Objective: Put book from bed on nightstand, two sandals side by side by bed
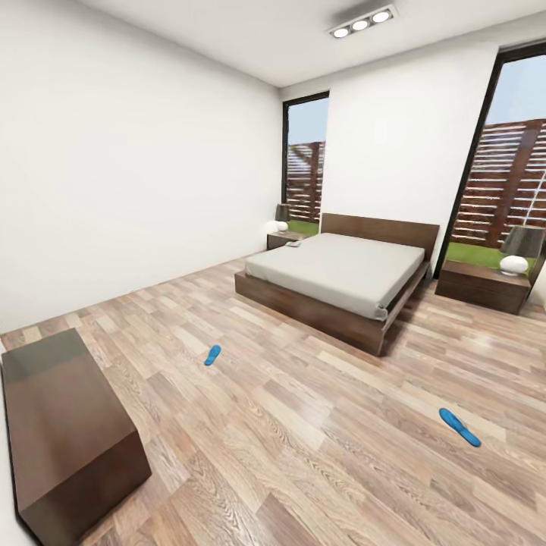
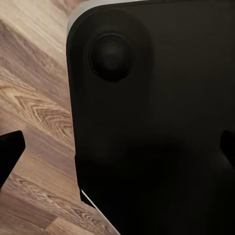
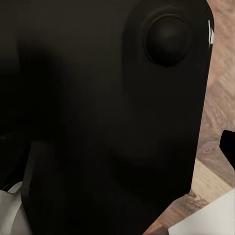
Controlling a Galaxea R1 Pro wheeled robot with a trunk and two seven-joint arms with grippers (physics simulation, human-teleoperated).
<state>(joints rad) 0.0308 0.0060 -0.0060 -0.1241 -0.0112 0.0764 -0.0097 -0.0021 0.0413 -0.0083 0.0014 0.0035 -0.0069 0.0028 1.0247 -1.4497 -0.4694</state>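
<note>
Seemingly, approach step is being carried out: bed [image 1: 341, 273] is being viewed from across bedroom floor [image 1: 303, 425]. Two sandals lying well apart on planks: one sandal [image 1: 212, 354] toward left, other sandal [image 1: 459, 427] at right. Book possibly small item on far nightstand [image 1: 287, 240] (too small to tell). Second nightstand [image 1: 481, 286] standing right of bed. Jaw state cannot be told. Next: base is being called closer to a sandal.
</note>
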